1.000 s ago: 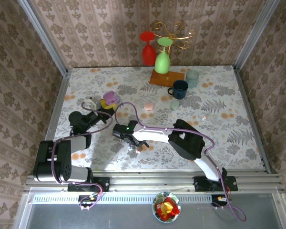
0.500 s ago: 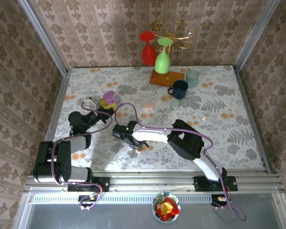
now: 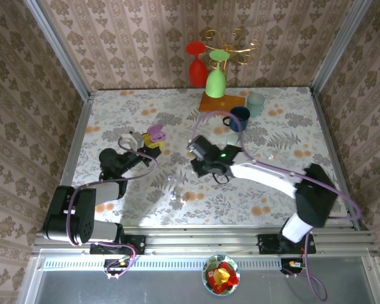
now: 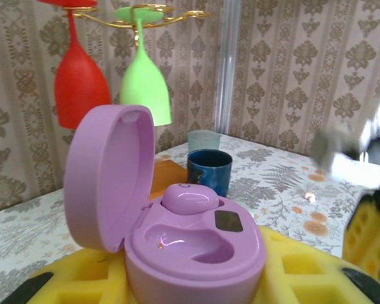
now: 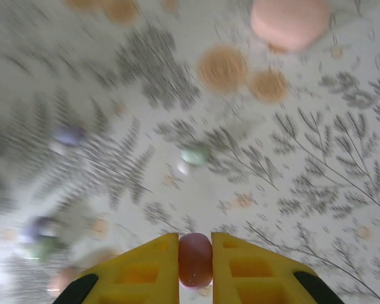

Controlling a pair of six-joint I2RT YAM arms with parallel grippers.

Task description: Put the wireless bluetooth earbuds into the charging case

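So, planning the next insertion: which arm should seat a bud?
Right. The right gripper pinches a pinkish earbud; the left gripper holds the open purple case, one socket empty.

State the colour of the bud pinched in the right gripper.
Dusky pink: the tiny glossy earbud shows best in the right wrist view.
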